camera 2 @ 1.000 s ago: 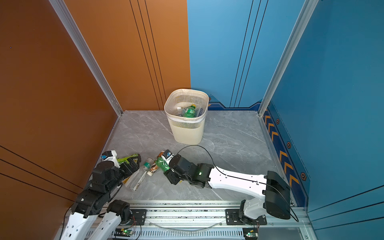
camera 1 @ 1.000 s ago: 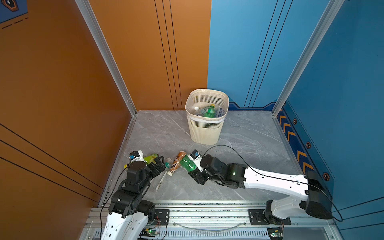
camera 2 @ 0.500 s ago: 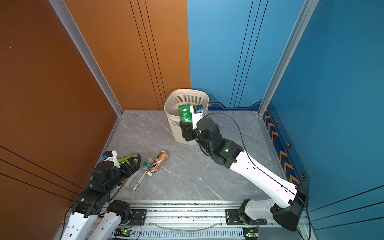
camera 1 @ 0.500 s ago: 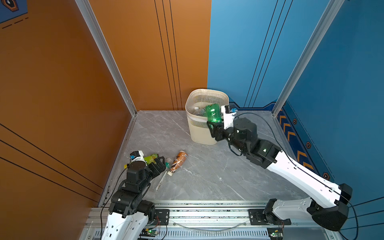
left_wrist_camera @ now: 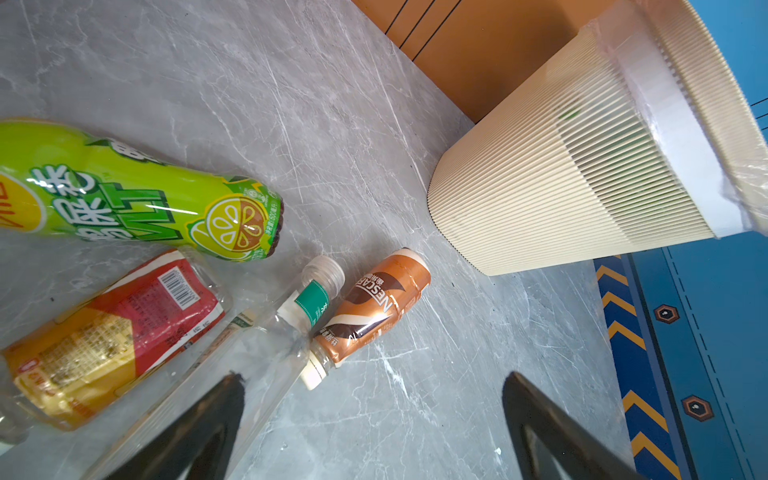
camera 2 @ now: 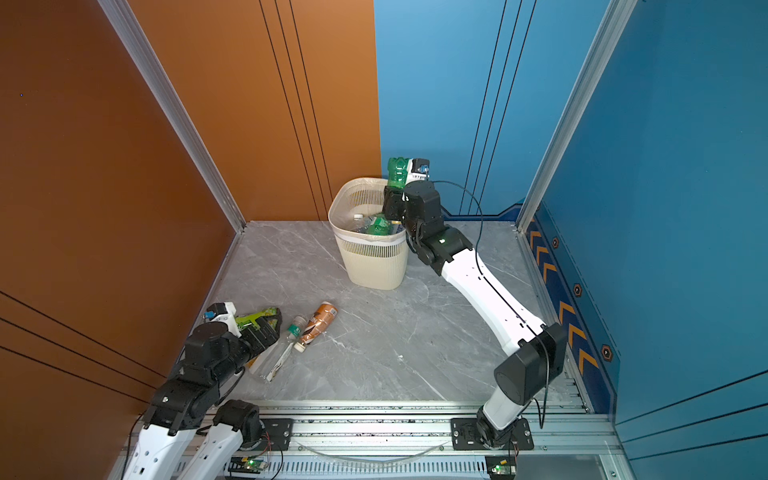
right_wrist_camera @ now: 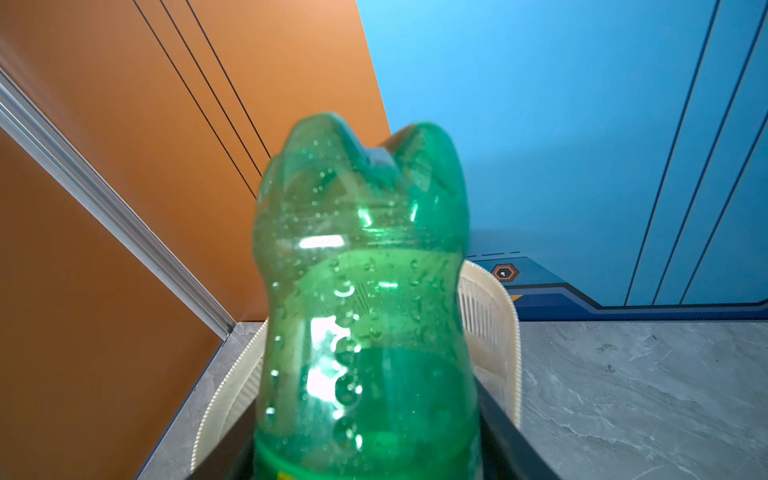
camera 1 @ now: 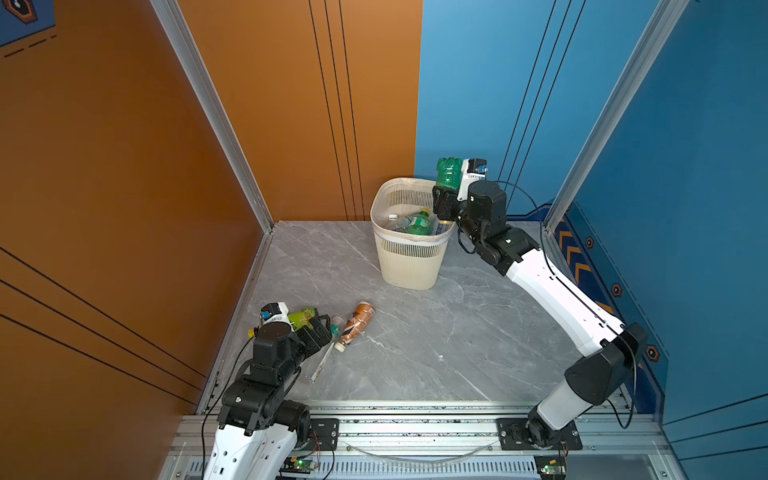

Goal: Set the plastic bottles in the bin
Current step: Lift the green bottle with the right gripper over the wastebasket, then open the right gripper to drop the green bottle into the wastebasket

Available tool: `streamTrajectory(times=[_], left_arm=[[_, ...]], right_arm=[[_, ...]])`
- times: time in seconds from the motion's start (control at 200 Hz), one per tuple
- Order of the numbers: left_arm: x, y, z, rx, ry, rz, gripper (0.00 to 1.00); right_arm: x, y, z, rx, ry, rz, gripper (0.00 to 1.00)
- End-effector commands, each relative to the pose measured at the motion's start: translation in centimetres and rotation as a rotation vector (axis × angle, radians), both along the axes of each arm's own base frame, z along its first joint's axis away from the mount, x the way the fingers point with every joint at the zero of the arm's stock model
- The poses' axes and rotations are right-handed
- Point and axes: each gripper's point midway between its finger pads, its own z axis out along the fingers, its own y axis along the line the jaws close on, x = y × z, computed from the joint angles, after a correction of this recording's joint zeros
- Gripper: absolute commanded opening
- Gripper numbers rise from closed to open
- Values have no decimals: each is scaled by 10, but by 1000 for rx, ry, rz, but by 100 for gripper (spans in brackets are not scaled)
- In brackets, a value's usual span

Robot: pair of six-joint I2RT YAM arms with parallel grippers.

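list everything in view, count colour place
bin: one, cream, back of table
green bottle: one, green, held base-up above bin rim
bottles in bin: several, one green, others clear, inside
lime bottle: one, yellow-green, lying front left
red bottle: one, red-orange label, beside lime bottle
clear bottle: one, clear, beside brown bottle
brown bottle: one, brown, lying front left
table: one, grey marble
left gripper: one, black, open by lying bottles
right gripper: one, black, shut on green bottle

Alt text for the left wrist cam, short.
Four plastic bottles lie on the grey floor: a yellow-green bottle, a red-labelled bottle, a clear bottle and a brown coffee bottle. The cream bin stands upright beyond them. The left gripper has its jaws open and empty.
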Motion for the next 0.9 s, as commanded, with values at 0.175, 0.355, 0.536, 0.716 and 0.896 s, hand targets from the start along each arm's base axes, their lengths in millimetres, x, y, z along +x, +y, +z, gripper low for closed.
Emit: streamTrajectory(times=[0.175, 0.355, 0.536, 0.716, 0.896], left_arm=[[-4, 1, -5, 16, 29, -13, 98], [-6, 2, -8, 22, 50, -14, 98], [-7, 2, -10, 22, 60, -16, 98], [-8, 1, -10, 26, 69, -23, 98], [-8, 2, -12, 32, 81, -27, 98]], right_arm=[[17, -2, 7, 24, -21, -24, 51], [31, -5, -8, 25, 10, -42, 52], [37, -3, -17, 1, 58, -22, 75], [17, -24, 19, 16, 1, -66, 100], [-35, -49, 50, 54, -74, -60, 100]])
